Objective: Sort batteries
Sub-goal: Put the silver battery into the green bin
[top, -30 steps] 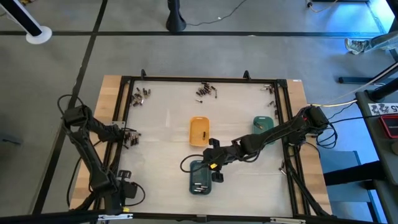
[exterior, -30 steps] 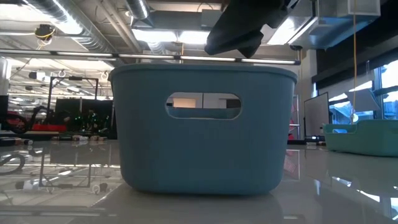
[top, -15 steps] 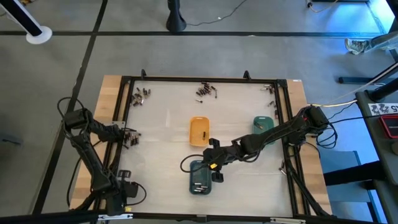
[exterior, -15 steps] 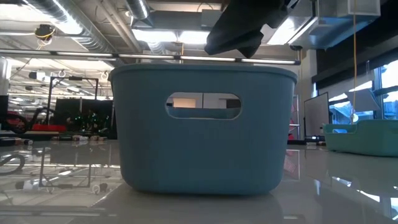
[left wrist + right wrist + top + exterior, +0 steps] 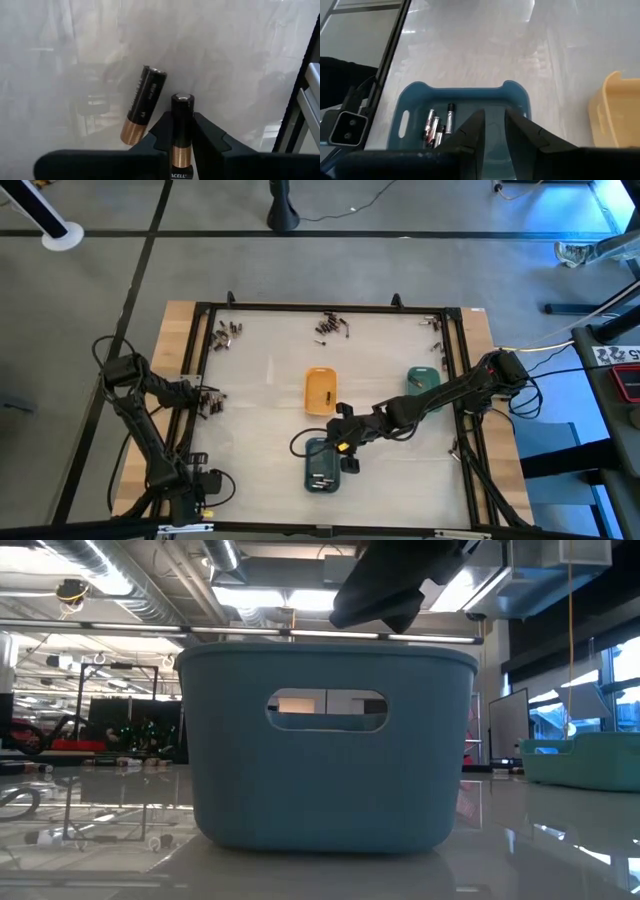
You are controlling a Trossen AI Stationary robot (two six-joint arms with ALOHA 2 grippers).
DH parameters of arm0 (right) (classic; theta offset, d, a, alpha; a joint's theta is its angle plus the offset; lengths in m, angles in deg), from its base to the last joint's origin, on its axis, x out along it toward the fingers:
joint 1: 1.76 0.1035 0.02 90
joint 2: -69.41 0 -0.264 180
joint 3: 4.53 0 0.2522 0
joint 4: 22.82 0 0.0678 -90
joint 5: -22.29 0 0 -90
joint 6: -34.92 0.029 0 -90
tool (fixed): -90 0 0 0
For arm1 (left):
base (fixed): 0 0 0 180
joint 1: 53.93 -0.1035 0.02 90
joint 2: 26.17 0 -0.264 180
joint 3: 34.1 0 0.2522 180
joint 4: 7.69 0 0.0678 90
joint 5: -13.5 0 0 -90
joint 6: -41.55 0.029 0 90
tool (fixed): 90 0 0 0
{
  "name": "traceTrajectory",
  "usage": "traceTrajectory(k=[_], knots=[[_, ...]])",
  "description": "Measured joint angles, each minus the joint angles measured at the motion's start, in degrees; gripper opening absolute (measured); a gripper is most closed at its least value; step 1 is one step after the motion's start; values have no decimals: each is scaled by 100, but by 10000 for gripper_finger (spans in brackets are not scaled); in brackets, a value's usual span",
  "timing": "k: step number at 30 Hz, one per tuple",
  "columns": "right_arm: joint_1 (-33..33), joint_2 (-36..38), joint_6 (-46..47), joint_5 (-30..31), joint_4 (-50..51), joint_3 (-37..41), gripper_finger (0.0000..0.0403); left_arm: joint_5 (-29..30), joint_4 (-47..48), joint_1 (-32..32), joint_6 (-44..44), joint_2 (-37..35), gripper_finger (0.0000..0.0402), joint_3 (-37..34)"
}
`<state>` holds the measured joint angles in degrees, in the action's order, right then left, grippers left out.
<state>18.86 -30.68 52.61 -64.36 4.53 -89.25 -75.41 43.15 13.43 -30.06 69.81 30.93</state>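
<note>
My left gripper [image 5: 205, 400] stands at the table's left edge, pointing down, shut on a black-and-copper battery [image 5: 181, 125]. A second such battery [image 5: 143, 105] lies flat on the white table just beside it. More batteries lie in loose heaps at the far left [image 5: 225, 333], far middle [image 5: 332, 326] and far right [image 5: 432, 323]. My right gripper [image 5: 492, 125] hangs slanted above the slate-blue tray [image 5: 322, 465], a narrow gap between its fingers with nothing in it. A few batteries [image 5: 437, 125] lie in that tray. My left gripper pinches the battery between its two fingers, on the black body's sides [image 5: 181, 131] just above the copper band. The fingers come from above, pointing down. The battery's black end with the silver cap [image 5: 182, 97] sticks out beyond the fingertips. Whether it still rests on the table, I cannot tell.
An orange tray [image 5: 320, 390] stands mid-table and a green tray [image 5: 422, 380] toward the right. A black frame [image 5: 200, 360] runs round the white work surface. In the low view the blue tray [image 5: 325, 745] fills the foreground, the green tray [image 5: 585, 758] behind at right.
</note>
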Motion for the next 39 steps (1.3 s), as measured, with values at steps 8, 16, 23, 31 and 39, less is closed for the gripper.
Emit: traceTrajectory(k=[8,16,23,31,39], knots=[[0,238,2,-82,305,2,76,162,6,-65,1,-540,35,-24],[4,1081,337,622,1597,2,76,762,245,-682,683,-1391,39,-15],[285,1802,1458,1912,3501,2,76,2052,586,-1643,1330,-2151,36,-12],[1167,2476,3831,3115,5123,146,76,2415,-435,-3060,2772,-2348,39,-4],[1499,2656,3097,4620,1975,1188,76,2279,-3108,-4456,4868,-2334,47,-4]])
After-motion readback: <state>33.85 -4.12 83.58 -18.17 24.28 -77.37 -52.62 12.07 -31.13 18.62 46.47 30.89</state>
